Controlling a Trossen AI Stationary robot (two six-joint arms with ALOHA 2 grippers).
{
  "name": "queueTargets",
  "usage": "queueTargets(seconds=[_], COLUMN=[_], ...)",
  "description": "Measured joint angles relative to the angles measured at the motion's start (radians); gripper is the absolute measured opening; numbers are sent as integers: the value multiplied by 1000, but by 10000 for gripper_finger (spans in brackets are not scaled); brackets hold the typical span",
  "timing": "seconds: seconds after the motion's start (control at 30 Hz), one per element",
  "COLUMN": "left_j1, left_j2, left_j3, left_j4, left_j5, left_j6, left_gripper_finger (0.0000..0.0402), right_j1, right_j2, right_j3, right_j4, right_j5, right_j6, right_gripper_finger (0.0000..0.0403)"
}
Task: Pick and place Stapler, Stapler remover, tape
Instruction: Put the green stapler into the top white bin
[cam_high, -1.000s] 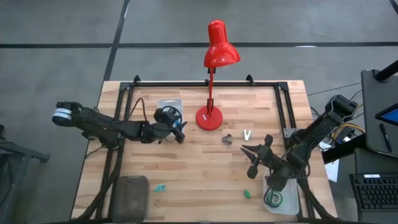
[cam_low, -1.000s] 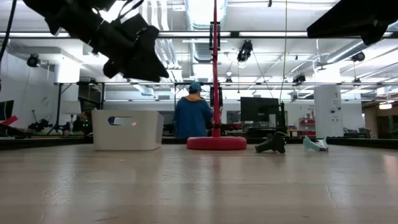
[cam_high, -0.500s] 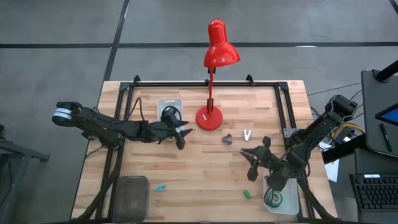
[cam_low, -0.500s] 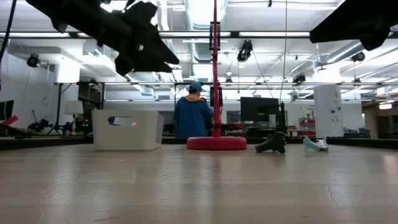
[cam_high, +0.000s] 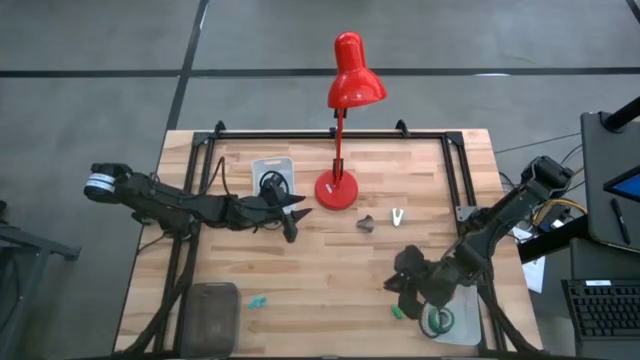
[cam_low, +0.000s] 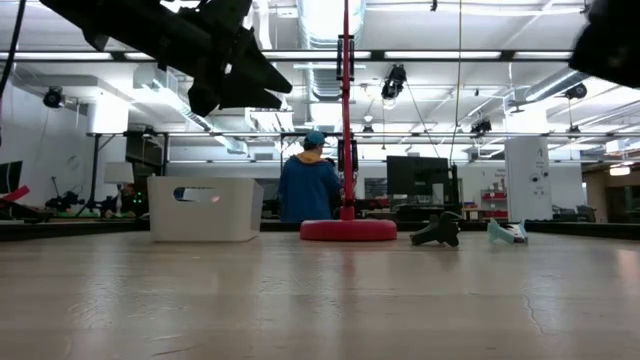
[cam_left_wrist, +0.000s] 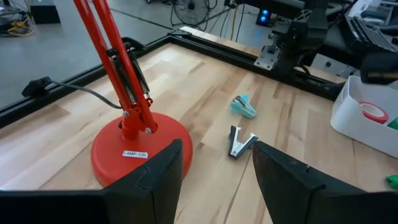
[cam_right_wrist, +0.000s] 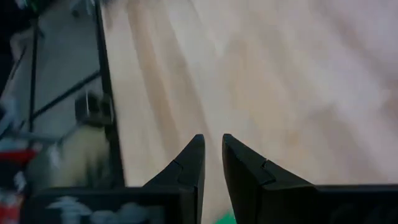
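Note:
In the high view my left gripper (cam_high: 293, 214) hovers open between a white bin (cam_high: 258, 166) and the red lamp's base (cam_high: 337, 190). The gripper's black cable loops over that bin; I cannot tell whether the stapler is in it. A dark staple remover (cam_high: 367, 223) and a teal one (cam_high: 398, 216) lie on the table right of the lamp, and both show in the left wrist view, the dark staple remover (cam_left_wrist: 241, 142) nearer than the teal one (cam_left_wrist: 243, 106). My right gripper (cam_high: 404, 286) hangs near the right bin (cam_high: 470, 335), which holds a green tape roll (cam_high: 438, 320); its fingers (cam_right_wrist: 212, 138) are a narrow gap apart.
A green block (cam_high: 397, 312) lies just near of my right gripper, and another green block (cam_high: 257, 300) lies beside a dark grey container (cam_high: 207, 312) at the near-left corner. The lamp's stem (cam_high: 338, 130) rises over the far middle. A person (cam_low: 309, 188) stands beyond the table.
My left gripper has moved from above the white bin toward the table's right and a little nearer, ending beside the lamp's base. My right gripper has swung toward the near edge, down toward the green block and the right bin.

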Motion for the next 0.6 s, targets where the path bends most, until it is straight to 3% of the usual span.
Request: queueTargets(seconds=[0.13, 0.37, 0.6], left_j1=[-1, -1, -1], left_j2=[0, 0, 0], left_j3=[0, -1, -1], left_j4=[0, 1, 1], left_j5=[0, 0, 0], left_j6=[-3, -5, -14], left_gripper_finger=[195, 195, 195], right_j1=[-7, -28, -74], right_j2=[55, 169, 234], right_j3=[2, 12, 18], right_j4=[-1, -5, -3], right_j5=[-153, -419, -592], right_j6=[101, 209, 260], right_gripper_finger=[71, 142, 200])
